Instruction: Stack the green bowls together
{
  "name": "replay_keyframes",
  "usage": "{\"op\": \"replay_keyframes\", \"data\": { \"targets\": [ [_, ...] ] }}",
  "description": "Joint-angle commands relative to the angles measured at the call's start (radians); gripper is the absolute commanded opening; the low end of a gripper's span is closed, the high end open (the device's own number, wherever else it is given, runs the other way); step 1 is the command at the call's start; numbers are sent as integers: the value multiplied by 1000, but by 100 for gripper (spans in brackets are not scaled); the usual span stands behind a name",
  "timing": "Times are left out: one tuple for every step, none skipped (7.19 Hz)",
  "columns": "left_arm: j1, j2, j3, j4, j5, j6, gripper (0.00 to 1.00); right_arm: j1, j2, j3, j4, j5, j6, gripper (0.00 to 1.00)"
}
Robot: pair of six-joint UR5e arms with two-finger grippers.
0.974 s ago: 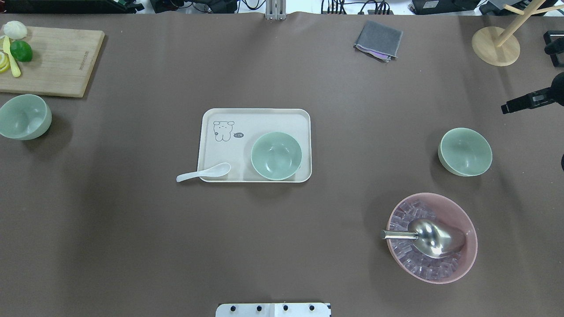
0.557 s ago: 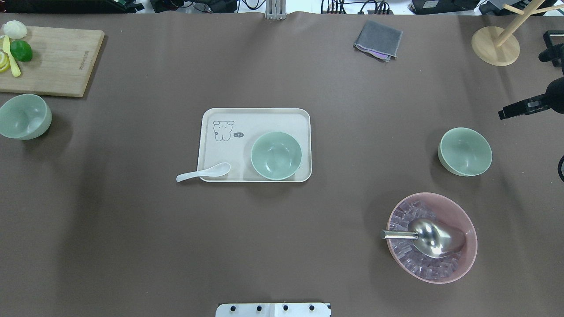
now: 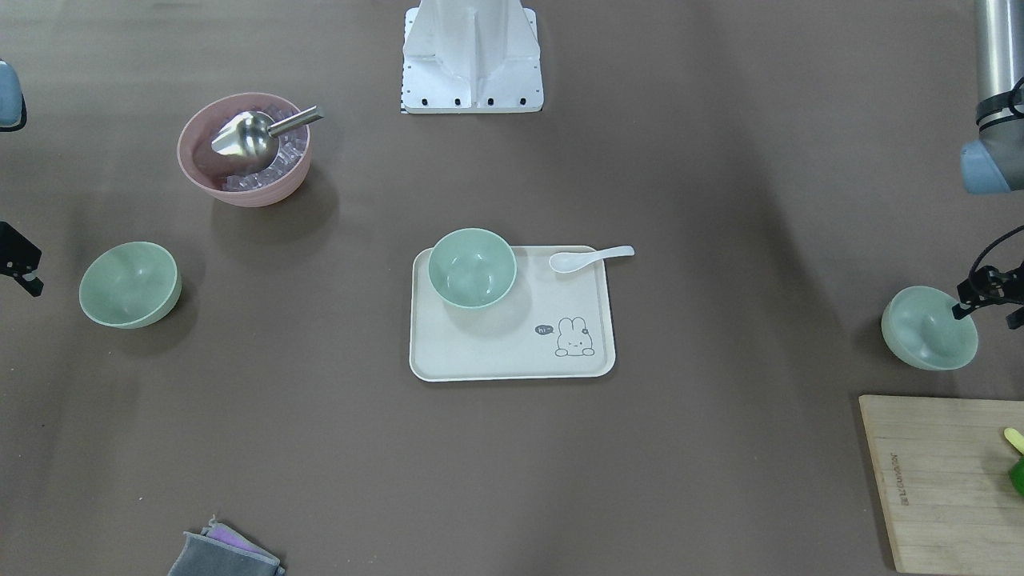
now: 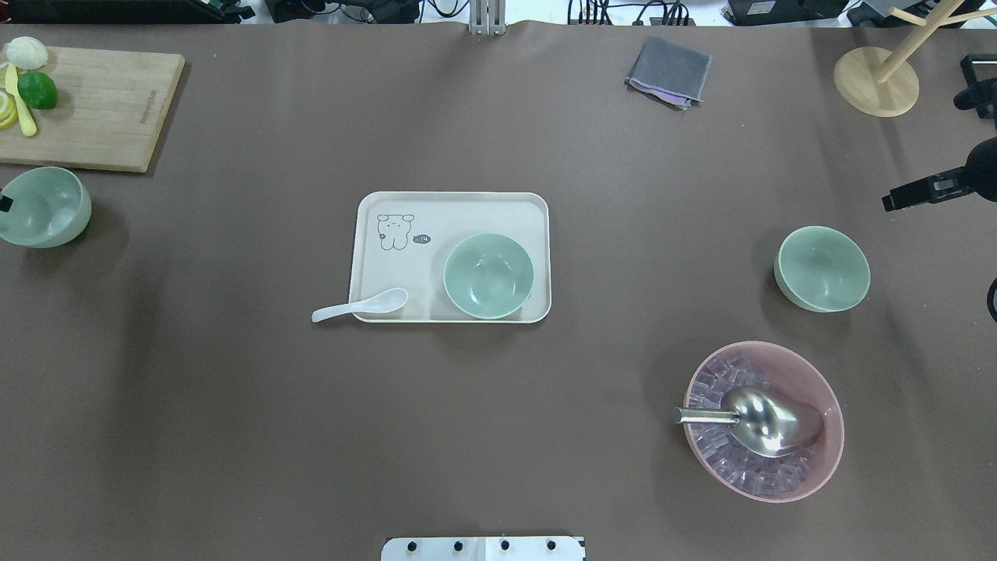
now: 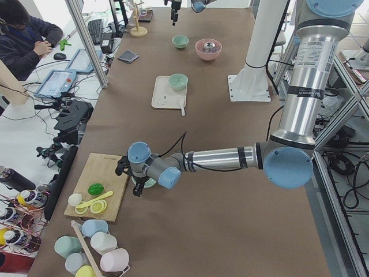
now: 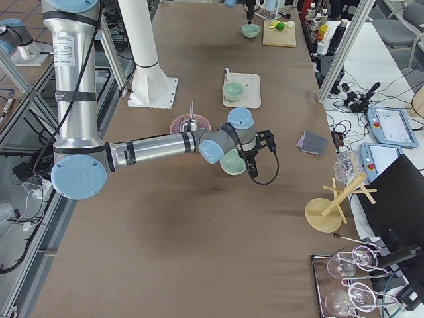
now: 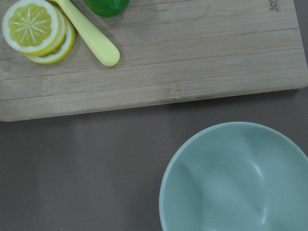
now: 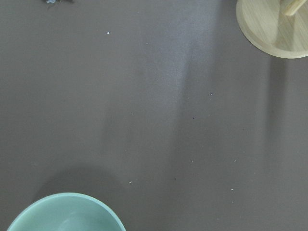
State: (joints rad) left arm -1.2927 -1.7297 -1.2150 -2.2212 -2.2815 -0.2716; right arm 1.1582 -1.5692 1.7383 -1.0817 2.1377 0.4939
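On the worktop (image 4: 234, 405), the left green bowl (image 4: 47, 210) sits upright just on the robot's side of the cutting board (image 4: 101, 109). The left jaws hang over its outer rim; they are apart. The middle green bowl (image 4: 488, 276) stands in the near right corner of the tray (image 4: 452, 214). A white spoon (image 4: 360, 305) lies across the tray's near left corner. The right green bowl (image 4: 822, 268) stands alone beyond the pink bowl (image 4: 832, 460) with its metal scoop (image 4: 767, 421). The right jaws hover near it without touching, wide open.
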Motion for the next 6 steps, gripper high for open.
{"op": "replay_keyframes", "data": {
  "targets": [
    [3,-2,12,-5,0,2,47,0,0,3,0,-2,0,100],
    [3,-4,12,-5,0,2,44,0,0,3,2,-1,0,100],
    [6,-22,26,-3,0,2,42,0,0,4,2,-1,0,100],
    [18,-25,32,-3,0,2,41,0,0,4,0,-1,0,100],
    [29,-27,32,-3,2,2,41,0,0,4,0,-2,0,100],
    [30,-28,38,-3,2,3,40,0,0,4,0,-2,0,100]
  ]
}}
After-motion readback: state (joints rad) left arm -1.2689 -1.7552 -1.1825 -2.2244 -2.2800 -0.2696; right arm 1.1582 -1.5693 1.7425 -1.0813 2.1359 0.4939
